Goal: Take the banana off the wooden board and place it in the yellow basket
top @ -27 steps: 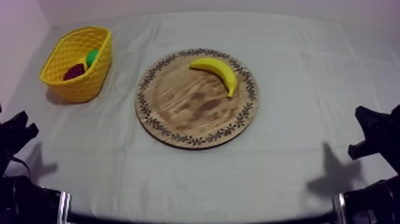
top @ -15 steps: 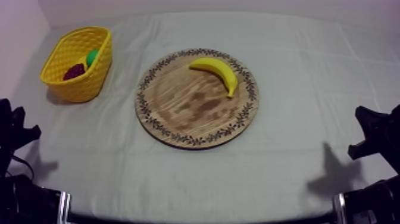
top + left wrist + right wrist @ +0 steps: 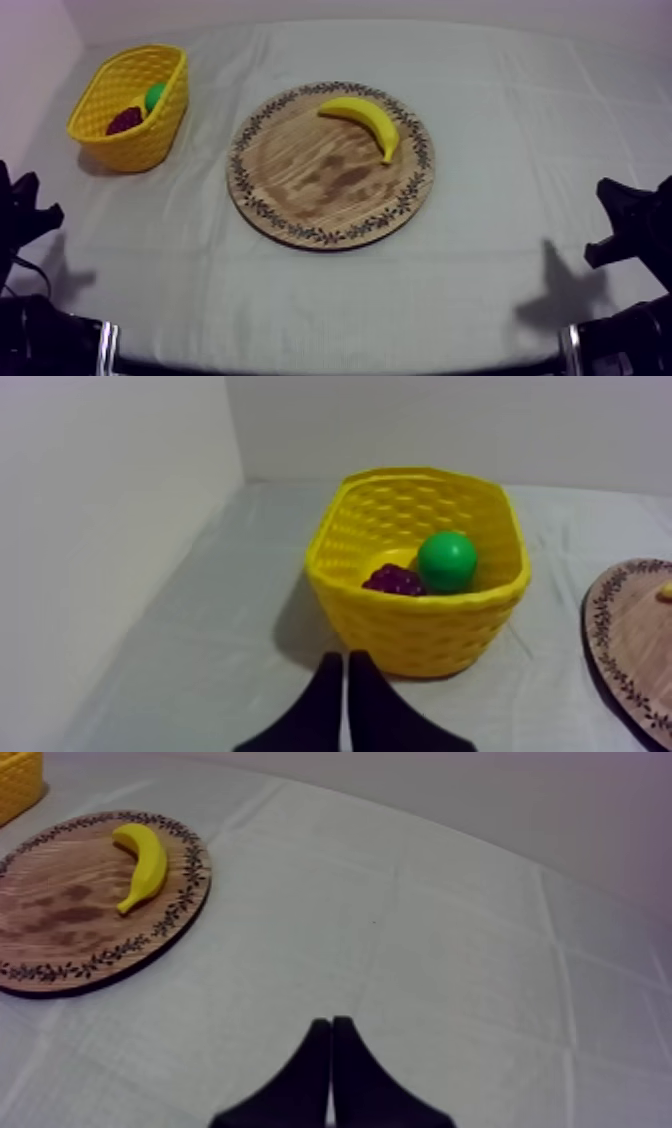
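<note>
Plainly: banana on the board, both grippers shut and empty

The banana (image 3: 365, 118) lies on the board (image 3: 320, 190), on its far right part near the patterned rim. The left gripper (image 3: 346, 659) has its fingers pressed together in a narrow wedge and grips nothing. It is held well above the table, well to the left of the board and well apart from the banana, facing the basket (image 3: 420, 631). The right gripper (image 3: 331, 1022) is likewise closed tight on nothing, low and well to the right of the board, with bare cloth (image 3: 400, 932) between it and the banana. The basket stands left of the board and farther back, apart from it, with grapes (image 3: 395, 580) and a green fruit (image 3: 446, 561) inside, touching each other.
</note>
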